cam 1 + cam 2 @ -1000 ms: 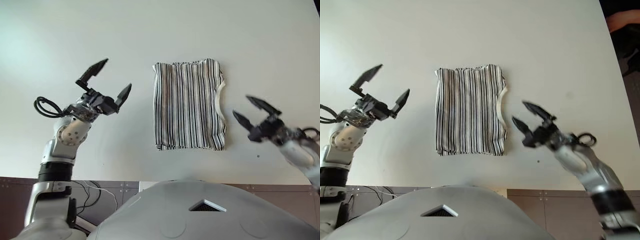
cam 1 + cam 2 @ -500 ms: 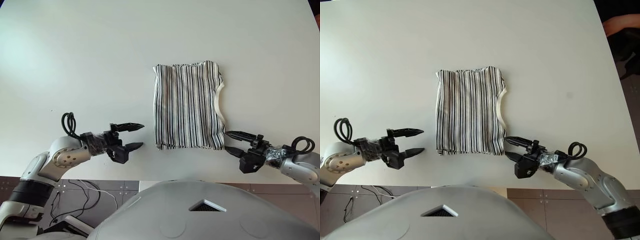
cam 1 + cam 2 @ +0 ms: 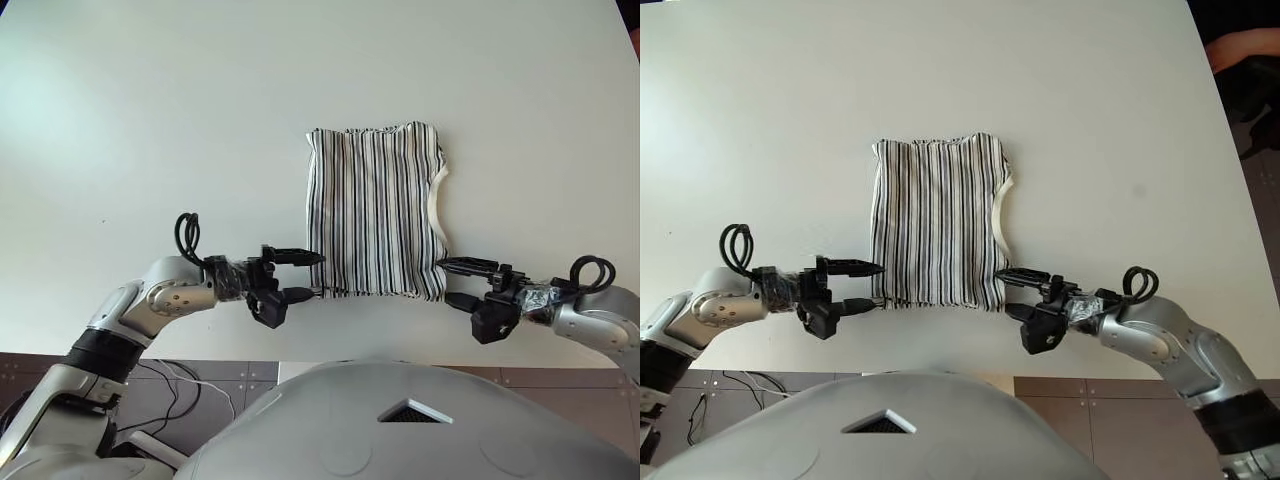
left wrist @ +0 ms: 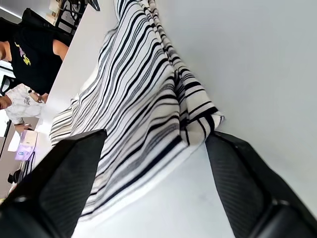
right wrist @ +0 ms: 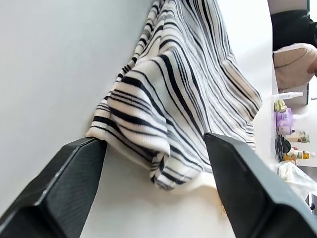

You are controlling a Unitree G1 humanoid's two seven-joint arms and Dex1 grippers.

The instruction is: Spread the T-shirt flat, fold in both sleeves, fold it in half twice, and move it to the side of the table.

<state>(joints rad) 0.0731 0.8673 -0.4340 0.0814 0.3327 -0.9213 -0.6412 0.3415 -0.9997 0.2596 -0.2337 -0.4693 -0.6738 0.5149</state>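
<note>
A black-and-white striped T-shirt [image 3: 376, 210] lies folded into a tall rectangle in the middle of the white table [image 3: 180, 120], its sleeves tucked in. My left gripper [image 3: 312, 275] is open at the shirt's near left corner, one finger above the cloth edge and one below it. My right gripper [image 3: 447, 281] is open at the near right corner in the same way. In the left wrist view the layered corner [image 4: 198, 116] lies between the two fingers [image 4: 74, 183]. The right wrist view has the other corner [image 5: 148, 148] between its own fingers [image 5: 79, 178].
The table's near edge [image 3: 200, 350] runs just under both arms. Bare table stretches wide to the left and right of the shirt and behind it.
Both arms dropped from raised positions beside the shirt to the table's near edge, then slid inward until each open gripper straddles a near corner. The shirt has not moved.
</note>
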